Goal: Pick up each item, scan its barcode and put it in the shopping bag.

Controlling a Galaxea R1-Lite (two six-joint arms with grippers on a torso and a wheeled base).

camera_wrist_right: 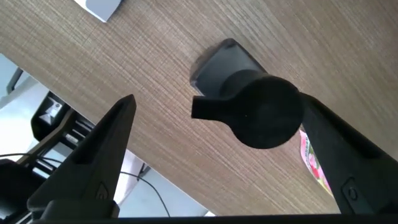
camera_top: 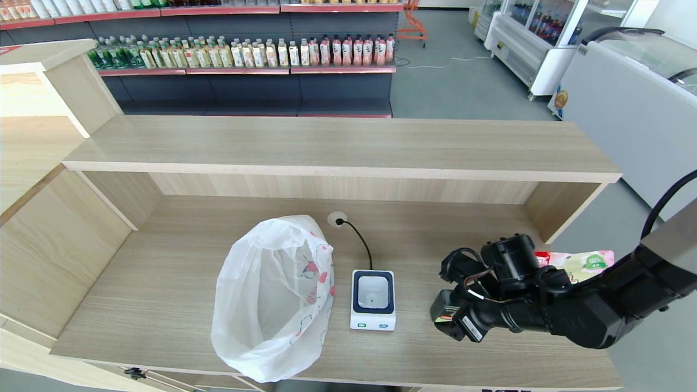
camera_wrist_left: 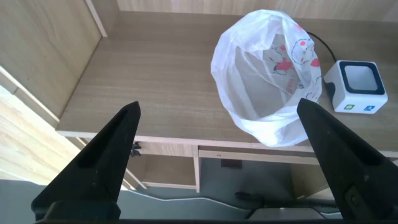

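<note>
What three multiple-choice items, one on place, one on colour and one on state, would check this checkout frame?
1. Where does the scanner stand relative to the shopping bag?
A. Inside it.
B. On the counter, just to its right as the robot sees it.
C. On the raised ledge behind it.

2. What colour is the shopping bag?
A. Black.
B. Plain blue.
C. White with reddish print.

3. In what state is the shopping bag?
A. Standing with its mouth open.
B. Knotted shut.
C. Folded flat.

Key:
1 B: the head view shows the scanner on the counter close beside the bag's right side.
2 C: the plastic is white, with red figures printed on one wall.
3 A: both the head view and the left wrist view look down into its wide-open mouth.
</note>
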